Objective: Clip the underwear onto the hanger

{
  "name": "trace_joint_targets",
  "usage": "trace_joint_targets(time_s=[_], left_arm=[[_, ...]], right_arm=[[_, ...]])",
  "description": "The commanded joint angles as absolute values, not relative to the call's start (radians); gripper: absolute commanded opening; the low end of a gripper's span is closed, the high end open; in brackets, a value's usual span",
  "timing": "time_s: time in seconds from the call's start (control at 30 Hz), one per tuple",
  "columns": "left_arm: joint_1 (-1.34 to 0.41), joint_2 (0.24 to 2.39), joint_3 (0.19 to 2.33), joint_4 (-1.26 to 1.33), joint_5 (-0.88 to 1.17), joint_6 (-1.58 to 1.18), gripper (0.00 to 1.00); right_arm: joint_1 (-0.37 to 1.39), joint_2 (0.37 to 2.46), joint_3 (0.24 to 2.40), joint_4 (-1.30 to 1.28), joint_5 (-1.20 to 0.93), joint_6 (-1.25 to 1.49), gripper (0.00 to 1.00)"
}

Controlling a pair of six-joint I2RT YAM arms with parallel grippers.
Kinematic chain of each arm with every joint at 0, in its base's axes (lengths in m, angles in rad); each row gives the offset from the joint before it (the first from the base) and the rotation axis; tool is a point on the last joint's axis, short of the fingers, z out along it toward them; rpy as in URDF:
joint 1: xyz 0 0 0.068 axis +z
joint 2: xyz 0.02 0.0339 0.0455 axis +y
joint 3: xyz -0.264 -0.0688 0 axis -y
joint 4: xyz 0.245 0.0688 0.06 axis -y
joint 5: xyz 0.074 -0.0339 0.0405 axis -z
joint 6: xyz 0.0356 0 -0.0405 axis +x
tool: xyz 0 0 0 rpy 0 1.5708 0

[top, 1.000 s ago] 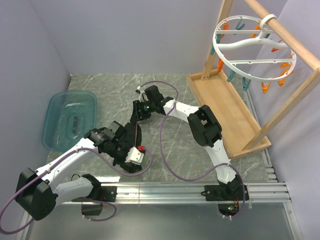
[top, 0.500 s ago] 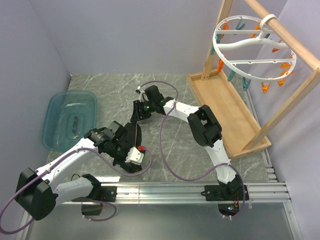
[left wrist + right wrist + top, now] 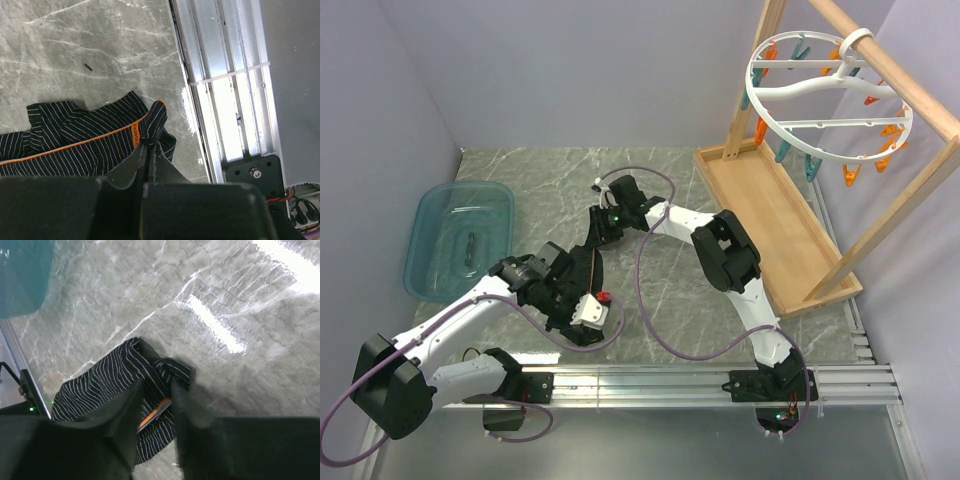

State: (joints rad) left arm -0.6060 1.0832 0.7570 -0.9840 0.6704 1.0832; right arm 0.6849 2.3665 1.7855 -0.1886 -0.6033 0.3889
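Observation:
The underwear [image 3: 592, 265] is black with thin white stripes and an orange band, and stretches on the marble between my two grippers. My left gripper [image 3: 149, 142] is shut on a bunched corner of the underwear [image 3: 85, 142] at its waistband; in the top view the left gripper [image 3: 588, 292] is near the rail. My right gripper [image 3: 157, 385] straddles the far end of the underwear [image 3: 110, 377], jaws still apart with striped fabric and orange band between them; the right gripper [image 3: 600, 235] is mid-table. The white round hanger [image 3: 820, 95] with orange and teal clothespins hangs at the upper right.
A teal plastic tub [image 3: 460, 240] stands at the left. The wooden rack's base tray [image 3: 770, 210] lies at the right under the hanger. An aluminium rail [image 3: 700, 380] runs along the near edge, close beside the left gripper's grip point [image 3: 225, 75].
The right gripper's jaws have narrowed around the underwear's far end, and the right wrist has shifted slightly left. The left arm has not moved.

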Motion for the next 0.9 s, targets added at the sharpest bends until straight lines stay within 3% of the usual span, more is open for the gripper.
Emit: trace_joint_targets(time_s=[0.0, 0.03, 0.1, 0.13, 0.17, 0.33, 0.53, 0.7, 0.87], left_arm=[[-0.611, 1.089, 0.793, -0.974, 0.673, 1.092, 0.0], [-0.609, 1.086, 0.795, -0.971, 0.672, 1.08, 0.0], [-0.604, 1.08, 0.796, -0.93, 0.672, 1.04, 0.0], [-0.589, 1.078, 0.804, -0.917, 0.683, 0.998, 0.0], [-0.577, 1.077, 0.808, -0.907, 0.692, 0.977, 0.0], [-0.427, 1.089, 0.891, -0.829, 0.759, 0.82, 0.0], [-0.286, 1.072, 0.994, -0.669, 0.85, 0.603, 0.0], [-0.259, 1.022, 0.956, -0.5, 0.867, 0.445, 0.0], [-0.259, 0.919, 0.876, -0.509, 0.959, 0.448, 0.0]], right_arm=[[0.69, 2.346, 1.775, -0.172, -0.615, 0.37, 0.34], [0.69, 2.321, 1.763, -0.166, -0.621, 0.371, 0.23], [0.689, 2.283, 1.721, -0.149, -0.641, 0.379, 0.13], [0.684, 2.237, 1.706, -0.141, -0.646, 0.38, 0.02], [0.681, 2.212, 1.68, -0.143, -0.646, 0.383, 0.0], [0.617, 2.016, 1.605, -0.172, -0.655, 0.387, 0.0], [0.407, 1.784, 1.485, -0.245, -0.69, 0.416, 0.0], [0.304, 1.574, 1.392, -0.331, -0.635, 0.382, 0.0], [0.278, 1.369, 1.203, -0.446, -0.559, 0.328, 0.0]])
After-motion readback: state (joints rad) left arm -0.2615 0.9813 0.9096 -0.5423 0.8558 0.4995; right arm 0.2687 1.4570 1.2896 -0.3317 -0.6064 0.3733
